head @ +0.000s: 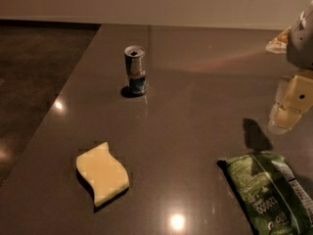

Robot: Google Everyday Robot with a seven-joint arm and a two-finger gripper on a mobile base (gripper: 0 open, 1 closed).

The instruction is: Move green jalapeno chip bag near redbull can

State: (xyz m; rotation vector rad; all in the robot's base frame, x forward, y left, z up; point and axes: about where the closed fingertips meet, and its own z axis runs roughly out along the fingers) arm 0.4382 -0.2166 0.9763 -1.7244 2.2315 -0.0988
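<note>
The green jalapeno chip bag (268, 192) lies flat at the table's near right, dark green foil with white lettering, partly cut off by the frame edge. The redbull can (135, 70) stands upright at the far middle-left of the table, well apart from the bag. My gripper (289, 104) hangs at the right edge of the view, above and just behind the bag, not touching it; its shadow falls on the table beside the bag's top.
A pale yellow wavy sponge (102, 173) lies at the near left of the dark brown table (195, 106). The table's left edge runs diagonally, with dark floor (34, 67) beyond. A pale wall lies behind the table's far edge.
</note>
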